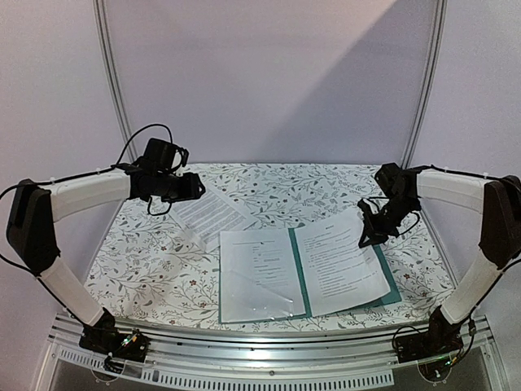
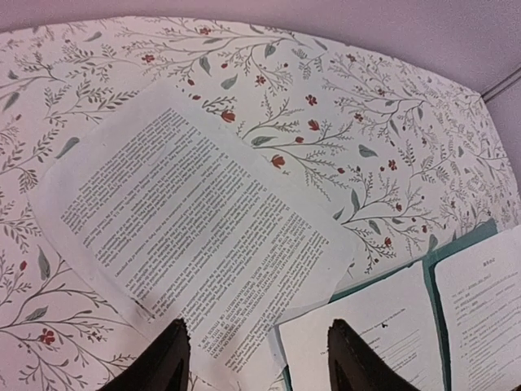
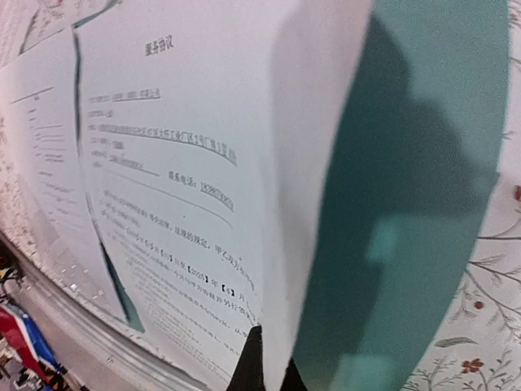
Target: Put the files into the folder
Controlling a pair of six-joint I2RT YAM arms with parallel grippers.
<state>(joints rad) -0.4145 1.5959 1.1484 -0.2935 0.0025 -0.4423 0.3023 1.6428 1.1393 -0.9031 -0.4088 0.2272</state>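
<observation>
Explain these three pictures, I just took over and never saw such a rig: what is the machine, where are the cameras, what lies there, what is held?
Two robot arms are bolted at the table's near edge, each ending in a two-finger pincer. The wide picture is from a fixed camera above and behind them; the other two are from wrist cameras looking past each pincer's fingers. On the flowered table lies an open teal folder with a left sheet and a right sheet on it, and a loose sheet at its far left corner. The left pincer hangs open above the loose sheet, holding nothing. The right pincer is shut on the right sheet's edge.
</observation>
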